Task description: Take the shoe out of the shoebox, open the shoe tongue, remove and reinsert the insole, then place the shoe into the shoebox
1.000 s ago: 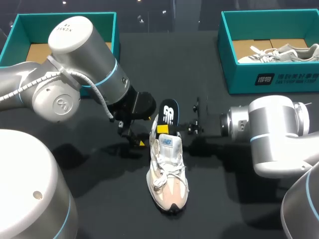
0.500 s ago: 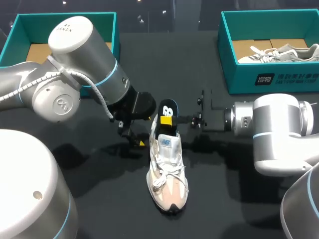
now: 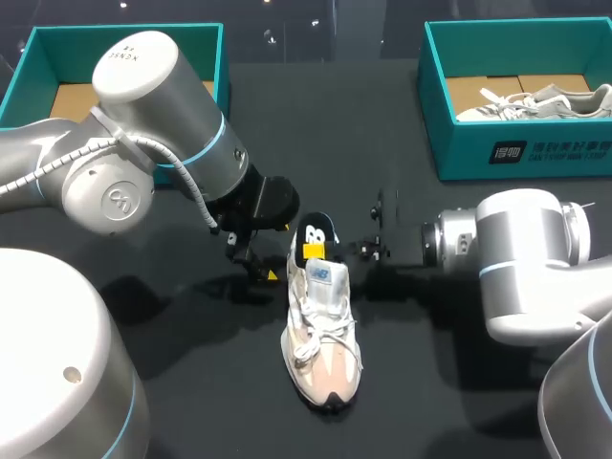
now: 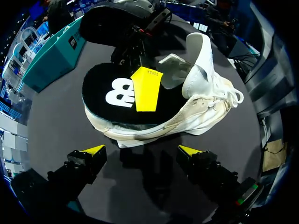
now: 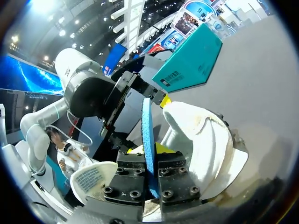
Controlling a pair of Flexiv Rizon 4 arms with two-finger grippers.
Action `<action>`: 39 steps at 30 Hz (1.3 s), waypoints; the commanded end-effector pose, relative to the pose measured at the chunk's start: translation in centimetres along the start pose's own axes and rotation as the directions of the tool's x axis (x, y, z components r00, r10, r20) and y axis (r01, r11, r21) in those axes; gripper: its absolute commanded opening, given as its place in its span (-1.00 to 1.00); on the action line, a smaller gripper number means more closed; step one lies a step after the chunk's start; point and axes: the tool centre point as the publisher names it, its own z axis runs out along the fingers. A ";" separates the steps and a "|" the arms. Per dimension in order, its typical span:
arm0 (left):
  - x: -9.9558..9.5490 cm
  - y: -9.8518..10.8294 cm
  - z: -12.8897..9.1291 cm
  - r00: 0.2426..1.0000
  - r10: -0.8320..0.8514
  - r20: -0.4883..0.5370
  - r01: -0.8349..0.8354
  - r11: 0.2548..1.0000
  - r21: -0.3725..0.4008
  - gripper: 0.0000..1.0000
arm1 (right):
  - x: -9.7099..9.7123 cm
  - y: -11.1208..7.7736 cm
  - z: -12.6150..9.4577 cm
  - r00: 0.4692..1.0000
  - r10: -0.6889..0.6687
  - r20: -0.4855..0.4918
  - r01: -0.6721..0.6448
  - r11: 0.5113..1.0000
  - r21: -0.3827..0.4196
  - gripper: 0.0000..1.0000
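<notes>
Crowded at the heel of the shoe (image 3: 323,330): left fingers (image 4: 93,150) beside, right fingers (image 3: 313,250) and insole (image 3: 318,232) above. Open counter (image 3: 220,382) around the toe; boxes (image 3: 497,153) well apart.

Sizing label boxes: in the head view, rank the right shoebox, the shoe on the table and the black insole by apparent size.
1. right shoebox
2. shoe
3. black insole, only partly showing

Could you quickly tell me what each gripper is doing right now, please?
Left gripper: open, holding nothing.
Right gripper: shut on the insole.
</notes>
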 end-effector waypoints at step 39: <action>0.0 0.0 0.1 1.000 0.001 0.000 -0.001 1.000 -0.001 1.00 | 0.1 -1.1 -0.9 0.998 0.016 0.055 -0.015 1.000 -0.011 -1.00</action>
